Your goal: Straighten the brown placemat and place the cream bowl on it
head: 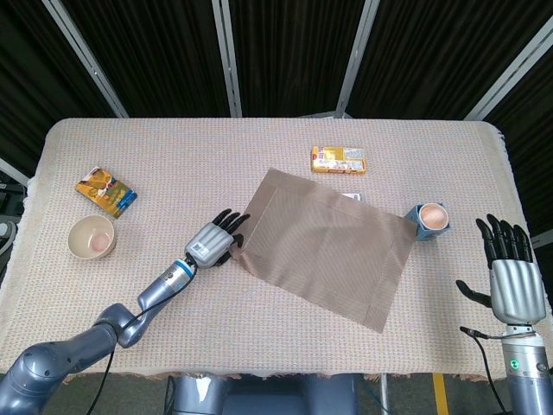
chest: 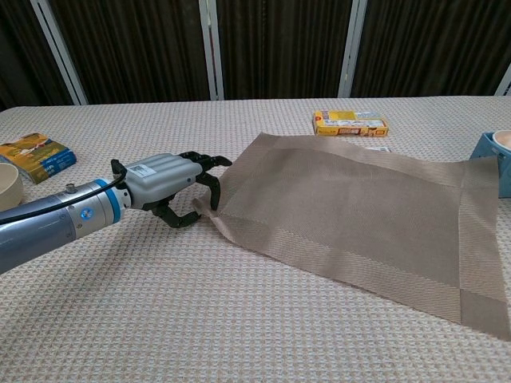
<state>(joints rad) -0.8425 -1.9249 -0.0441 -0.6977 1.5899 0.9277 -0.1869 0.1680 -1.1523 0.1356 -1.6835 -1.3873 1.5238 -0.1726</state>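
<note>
The left hand (chest: 172,185) pinches the near-left corner of the brown placemat (head: 324,258), which lies skewed across the middle of the tabletop (head: 259,164), its corner lifted and slightly curled. The hold looks shallow, so a quick pull could slip the weave free, or bunch and fold the mat rather than turn it. Swinging it round may also nudge the blue cup (head: 429,219) touching its far-right corner or the yellow box (head: 339,159) just beyond. The cream bowl (head: 92,237) waits well apart at the left. The right hand (head: 511,275) hovers wide, holding nothing.
</note>
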